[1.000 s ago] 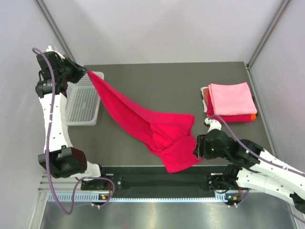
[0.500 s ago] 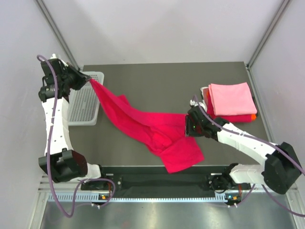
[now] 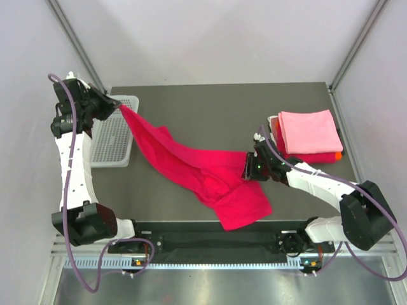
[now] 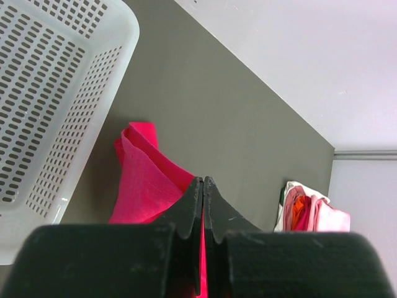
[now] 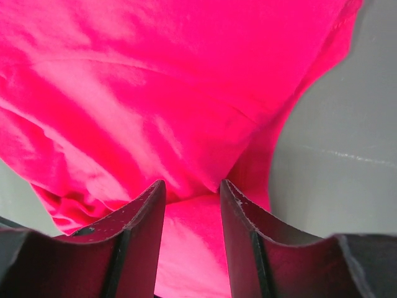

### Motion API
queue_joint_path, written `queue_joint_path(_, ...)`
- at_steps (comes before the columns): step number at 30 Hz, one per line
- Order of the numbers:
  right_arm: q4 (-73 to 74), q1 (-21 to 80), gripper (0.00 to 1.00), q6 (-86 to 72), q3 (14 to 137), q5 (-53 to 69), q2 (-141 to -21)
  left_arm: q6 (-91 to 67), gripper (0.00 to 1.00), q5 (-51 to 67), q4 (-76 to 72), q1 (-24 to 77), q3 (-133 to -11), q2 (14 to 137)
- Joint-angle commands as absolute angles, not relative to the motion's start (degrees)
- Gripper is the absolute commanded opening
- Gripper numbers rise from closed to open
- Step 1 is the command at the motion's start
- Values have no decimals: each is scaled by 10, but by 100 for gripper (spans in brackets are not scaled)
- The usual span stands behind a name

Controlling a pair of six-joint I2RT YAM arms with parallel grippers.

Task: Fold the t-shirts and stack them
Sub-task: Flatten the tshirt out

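Left pincer [image 4: 203, 182] clamps crimson t-shirt [image 3: 210, 168] — right pincer [image 5: 192, 186] straddles it.

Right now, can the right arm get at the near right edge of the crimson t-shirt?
Probably yes. The right gripper sits at that edge of the crimson t-shirt, its jaws apart over the cloth, and nothing blocks it. The left gripper holds the shirt's other end.

There are 1 loose crimson t-shirt [image 3: 203, 168], 1 stack of folded t-shirts [image 3: 308, 130] and 1 white basket [image 3: 111, 136].
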State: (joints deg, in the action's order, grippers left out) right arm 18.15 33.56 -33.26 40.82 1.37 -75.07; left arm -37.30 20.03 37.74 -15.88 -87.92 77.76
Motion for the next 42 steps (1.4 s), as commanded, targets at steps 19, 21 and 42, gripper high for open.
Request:
queue_joint_path(19,92,328,28,-335,408,51,-801,-373,0,208,346,-163,-869,754)
queue_joint_path(21,96,326,9,-331,422,39,-802,-372,0,208,346,-163,-868,753)
queue_joint_path(42,218,178,0,-232,546,99,-744,-383,0,216,314,-162,-788,737)
